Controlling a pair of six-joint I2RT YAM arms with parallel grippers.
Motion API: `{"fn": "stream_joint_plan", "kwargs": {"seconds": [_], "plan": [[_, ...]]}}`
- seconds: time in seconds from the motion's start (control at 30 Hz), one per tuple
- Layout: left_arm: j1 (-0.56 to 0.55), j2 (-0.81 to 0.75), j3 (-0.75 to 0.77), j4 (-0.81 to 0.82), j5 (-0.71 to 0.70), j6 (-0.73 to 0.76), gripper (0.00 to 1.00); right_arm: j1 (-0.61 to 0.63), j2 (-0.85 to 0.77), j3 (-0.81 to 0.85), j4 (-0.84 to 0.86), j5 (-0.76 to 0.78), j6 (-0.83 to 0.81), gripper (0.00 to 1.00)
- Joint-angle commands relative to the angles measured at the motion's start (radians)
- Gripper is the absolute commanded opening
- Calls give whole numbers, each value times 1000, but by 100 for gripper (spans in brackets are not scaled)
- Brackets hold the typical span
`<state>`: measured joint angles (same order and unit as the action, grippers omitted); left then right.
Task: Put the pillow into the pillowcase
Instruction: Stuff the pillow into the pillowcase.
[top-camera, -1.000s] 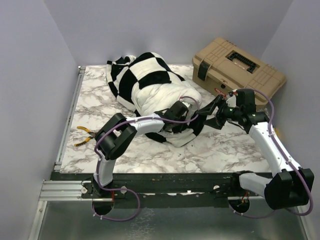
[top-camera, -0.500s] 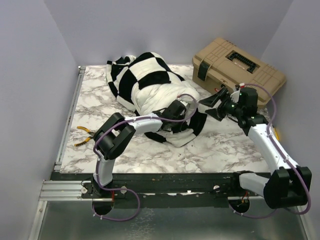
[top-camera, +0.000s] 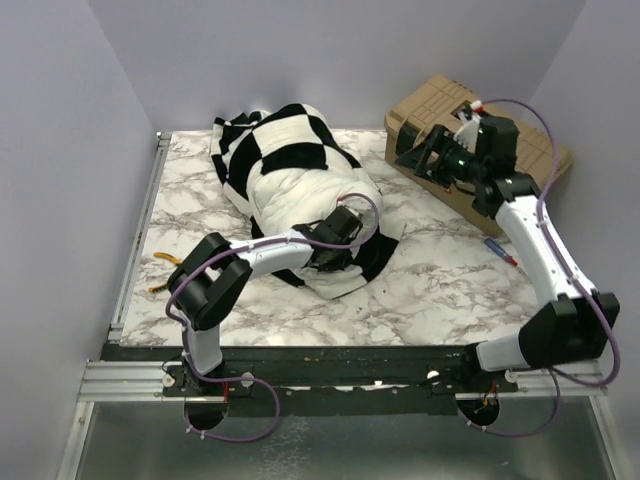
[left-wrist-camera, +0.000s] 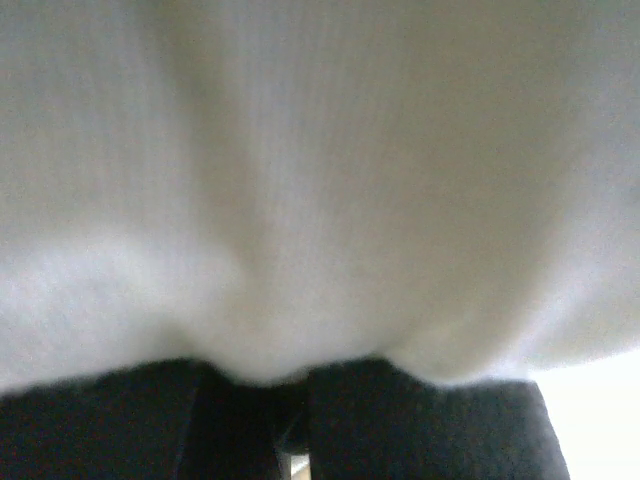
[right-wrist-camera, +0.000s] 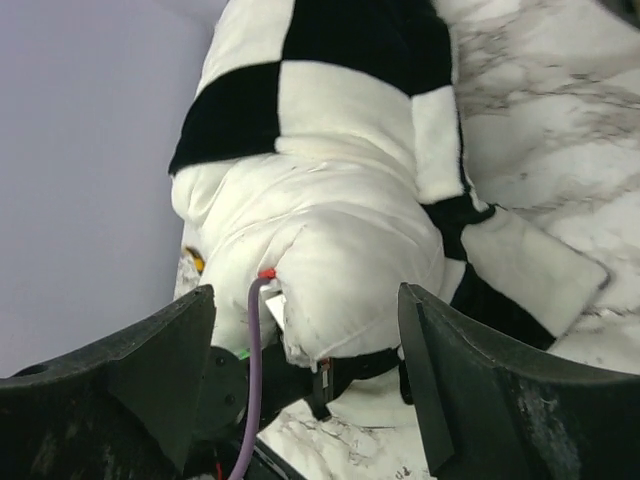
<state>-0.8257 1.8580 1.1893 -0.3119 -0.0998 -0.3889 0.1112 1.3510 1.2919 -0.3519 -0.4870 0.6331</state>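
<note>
Nearby, tan toolbox (top-camera: 436, 98) by released right jaws; left jaws clenched against pillow (top-camera: 300, 188)

**Count on the marble surface (top-camera: 440, 290)**

One white pillow (top-camera: 292, 192), one checkered pillowcase (top-camera: 300, 132), one tan toolbox (top-camera: 432, 100) at upper right, one yellow-handled tool (top-camera: 165, 262) at the left edge, and one small red-and-blue stick (top-camera: 501, 250) at right. Two robot arms: left arm (top-camera: 255, 252), right arm (top-camera: 532, 232).

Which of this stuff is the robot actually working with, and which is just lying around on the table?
In the job:
white pillow
checked pillowcase

Just lying about:
tan toolbox
yellow-handled pliers
small pen-like item
</note>
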Motion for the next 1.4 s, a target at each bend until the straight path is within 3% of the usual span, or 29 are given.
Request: {"fn": "stream_joint_plan", "kwargs": {"seconds": [0.0, 0.2, 0.37, 0.67, 1.07, 1.2, 1.27, 1.3, 1.37], "plan": [[22, -62, -102, -171, -66, -122, 0, 132, 146, 178, -141, -56, -205, 79], [-12, -129, -221, -181, -71, -134, 0, 339, 337, 307, -67, 44, -315, 82], [-39, -159, -295, -181, -65, -151, 0, 408, 493, 467, -7, 105, -408, 83], [-49, -185, -341, -189, -46, -166, 0, 530, 783, 816, -74, 241, -556, 84], [-52, -209, -379, -192, -17, -194, 0, 635, 906, 911, -81, 477, -703, 84], [-53, -236, -397, -197, -12, -203, 0, 646, 954, 963, -79, 609, -705, 76], [-52, -248, -406, -200, -9, -205, 0, 645, 977, 986, -77, 646, -705, 67], [-52, -251, -409, -202, -8, -205, 0, 642, 985, 1001, -80, 644, -702, 60], [-51, -259, -413, -205, -5, -204, 0, 639, 984, 1028, -88, 616, -687, 37]]}}
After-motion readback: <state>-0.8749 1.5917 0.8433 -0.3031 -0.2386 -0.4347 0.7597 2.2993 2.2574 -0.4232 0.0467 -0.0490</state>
